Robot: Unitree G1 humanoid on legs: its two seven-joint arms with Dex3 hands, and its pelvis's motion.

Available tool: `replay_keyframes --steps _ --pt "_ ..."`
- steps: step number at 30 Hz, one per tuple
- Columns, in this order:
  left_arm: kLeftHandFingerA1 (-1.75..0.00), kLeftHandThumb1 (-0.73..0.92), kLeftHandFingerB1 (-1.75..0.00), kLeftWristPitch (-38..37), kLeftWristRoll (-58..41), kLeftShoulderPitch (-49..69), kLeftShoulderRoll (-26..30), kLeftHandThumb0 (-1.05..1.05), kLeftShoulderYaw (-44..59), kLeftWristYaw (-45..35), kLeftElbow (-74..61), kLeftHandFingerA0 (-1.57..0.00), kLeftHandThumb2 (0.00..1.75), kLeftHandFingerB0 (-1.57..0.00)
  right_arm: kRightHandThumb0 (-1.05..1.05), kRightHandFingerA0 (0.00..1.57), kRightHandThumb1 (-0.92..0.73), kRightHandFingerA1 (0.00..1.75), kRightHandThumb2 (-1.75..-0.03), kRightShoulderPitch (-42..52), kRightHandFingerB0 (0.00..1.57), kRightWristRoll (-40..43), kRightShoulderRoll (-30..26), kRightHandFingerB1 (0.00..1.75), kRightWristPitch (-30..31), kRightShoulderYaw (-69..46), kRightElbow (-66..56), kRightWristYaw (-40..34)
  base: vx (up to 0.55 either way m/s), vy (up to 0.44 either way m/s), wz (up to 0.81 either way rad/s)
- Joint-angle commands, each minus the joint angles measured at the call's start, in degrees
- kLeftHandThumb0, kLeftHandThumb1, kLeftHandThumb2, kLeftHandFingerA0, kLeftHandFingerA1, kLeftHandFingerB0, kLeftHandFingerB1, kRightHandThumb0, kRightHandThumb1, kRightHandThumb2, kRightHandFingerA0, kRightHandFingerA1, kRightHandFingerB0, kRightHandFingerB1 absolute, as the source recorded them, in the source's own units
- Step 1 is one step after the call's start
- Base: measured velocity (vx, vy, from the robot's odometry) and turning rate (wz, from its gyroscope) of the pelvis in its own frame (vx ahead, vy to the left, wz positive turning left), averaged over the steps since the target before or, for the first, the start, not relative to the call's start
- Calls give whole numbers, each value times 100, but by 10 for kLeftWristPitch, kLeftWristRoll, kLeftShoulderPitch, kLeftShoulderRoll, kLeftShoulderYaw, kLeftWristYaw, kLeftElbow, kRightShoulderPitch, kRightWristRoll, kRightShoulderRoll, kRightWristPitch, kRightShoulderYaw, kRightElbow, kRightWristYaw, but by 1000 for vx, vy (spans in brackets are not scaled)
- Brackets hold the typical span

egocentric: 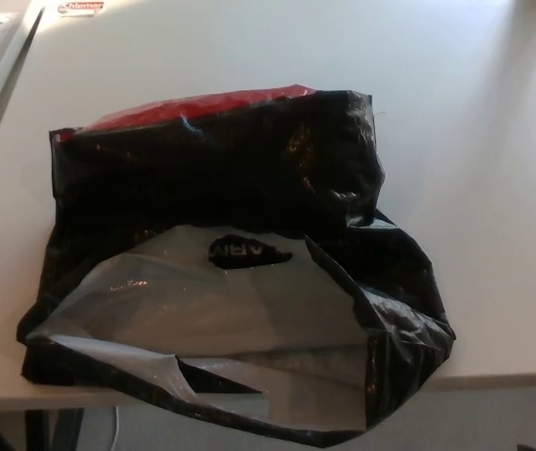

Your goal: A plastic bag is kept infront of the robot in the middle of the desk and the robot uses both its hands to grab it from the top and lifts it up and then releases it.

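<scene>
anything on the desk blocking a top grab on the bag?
Nothing visible. The black plastic bag lies alone on the white desk, its top unobstructed and its near edge overhanging the desk front. Neither hand is in view.

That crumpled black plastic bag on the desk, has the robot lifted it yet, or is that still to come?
The pictures cannot settle that. The crumpled black plastic bag, grey inside with something red at its far edge, lies slumped on the pale desk, its near end hanging over the front edge. Neither robot hand is in view, so nothing is being gripped. It is either before the grab or after the release.
</scene>
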Motion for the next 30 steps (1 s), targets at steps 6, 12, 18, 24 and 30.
replay_keyframes --steps 6,12,18,24,30 --pt "-60 41 -46 -131 -66 77 26 -27 73 -50 -208 -38 88 -7 -54 53 -41 51 -70 41 14 4 12 37 -147 -31 -142 -42 0 0 0" --pt "-44 55 -30 -217 -49 84 -7 -36 86 -31 -207 -48 57 -24 -55 49 -42 50 -70 56 14 -23 5 37 -237 -42 -129 -69 0 0 0" --pt "-63 37 -46 -253 -24 89 -26 -28 119 -12 -227 -47 85 -9 -48 57 -49 43 -55 56 15 -20 1 27 -267 -42 -140 -64 0 0 0" --pt "-45 52 -31 -242 40 37 5 -35 153 4 -190 -53 56 -24 -47 54 -47 43 -54 27 13 -36 -10 27 -263 -48 -135 -64 0 0 0" --pt "-38 44 -31 -305 134 -76 80 -31 172 57 -11 -40 53 -30 -60 37 -41 48 -71 -59 8 -126 -54 34 -224 -43 -117 -78 0 0 0"
